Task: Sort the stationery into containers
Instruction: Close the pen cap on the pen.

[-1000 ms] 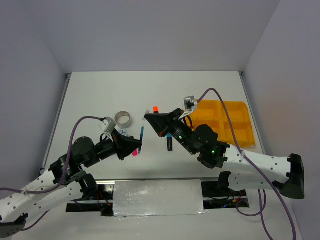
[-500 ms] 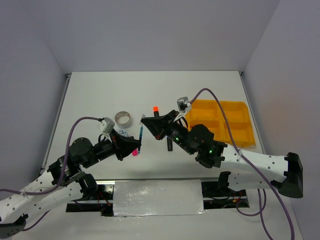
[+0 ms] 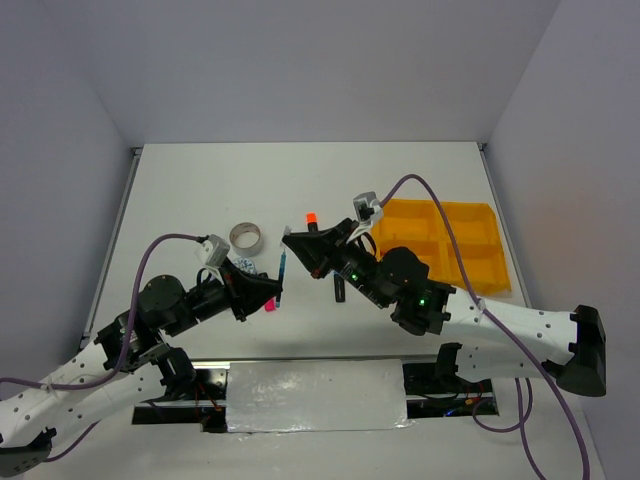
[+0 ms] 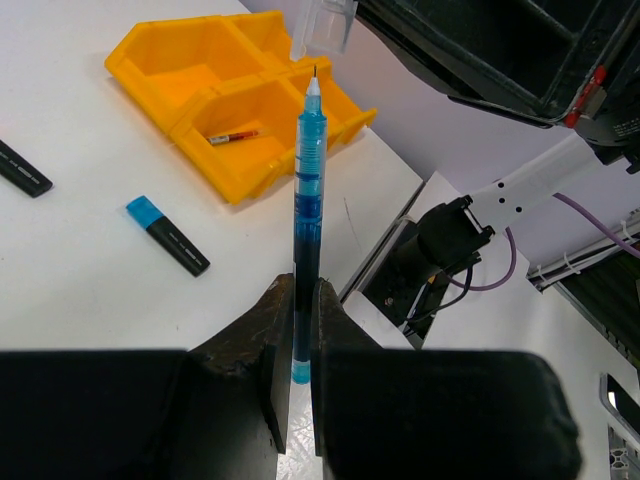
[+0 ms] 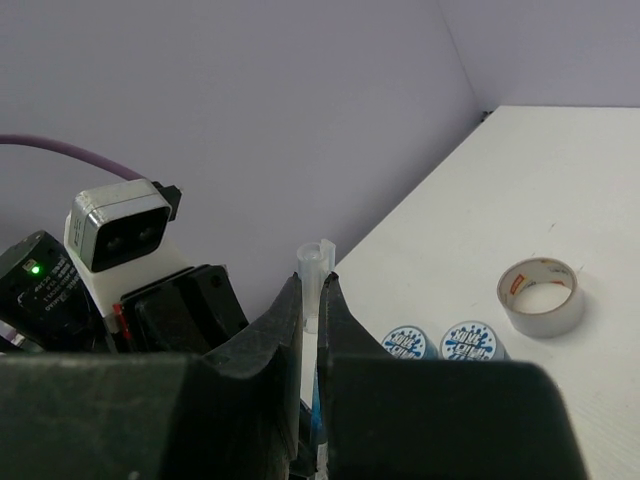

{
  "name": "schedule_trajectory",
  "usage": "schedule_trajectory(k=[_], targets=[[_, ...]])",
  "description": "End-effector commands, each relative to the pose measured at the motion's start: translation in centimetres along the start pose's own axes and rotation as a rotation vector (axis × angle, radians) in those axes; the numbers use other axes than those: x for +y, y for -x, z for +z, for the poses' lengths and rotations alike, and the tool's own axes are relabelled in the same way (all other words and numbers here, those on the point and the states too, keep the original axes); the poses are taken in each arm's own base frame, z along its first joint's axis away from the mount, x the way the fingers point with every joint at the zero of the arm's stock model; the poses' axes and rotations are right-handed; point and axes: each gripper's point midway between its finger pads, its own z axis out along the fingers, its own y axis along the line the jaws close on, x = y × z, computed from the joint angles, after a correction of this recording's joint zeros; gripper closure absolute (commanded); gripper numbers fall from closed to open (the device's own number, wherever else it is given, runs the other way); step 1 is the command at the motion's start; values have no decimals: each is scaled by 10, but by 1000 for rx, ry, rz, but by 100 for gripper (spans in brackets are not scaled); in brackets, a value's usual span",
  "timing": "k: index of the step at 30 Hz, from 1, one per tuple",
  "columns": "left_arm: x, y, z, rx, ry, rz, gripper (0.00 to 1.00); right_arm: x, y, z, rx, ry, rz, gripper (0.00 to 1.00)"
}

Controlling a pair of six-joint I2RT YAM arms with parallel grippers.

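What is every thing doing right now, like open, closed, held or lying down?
Blue pen, uncapped, held by the left jaws.
Clear cap, off the pen, pinched by the right jaws.
Yellow tray, resting flat on the table.
Red pen, lying in one tray compartment.
Blue-capped highlighter, capped, lying on the table.
Tape ring, lying flat.
Two tubs, sitting side by side.

Bright even light, soft shadows, sharp focus

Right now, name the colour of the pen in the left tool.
Blue pen, best in the left wrist view.
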Motion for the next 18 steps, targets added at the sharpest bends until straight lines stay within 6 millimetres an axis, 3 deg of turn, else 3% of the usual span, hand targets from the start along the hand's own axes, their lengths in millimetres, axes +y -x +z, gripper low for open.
schedule_trajectory(k=[1,18], targets=[[-10,20,-2,-61,-31,24,96,9,21,3,-44,21,-2,100],[-9,24,-7,-74,-21,37,96,9,10,7,1,37,-20,100]])
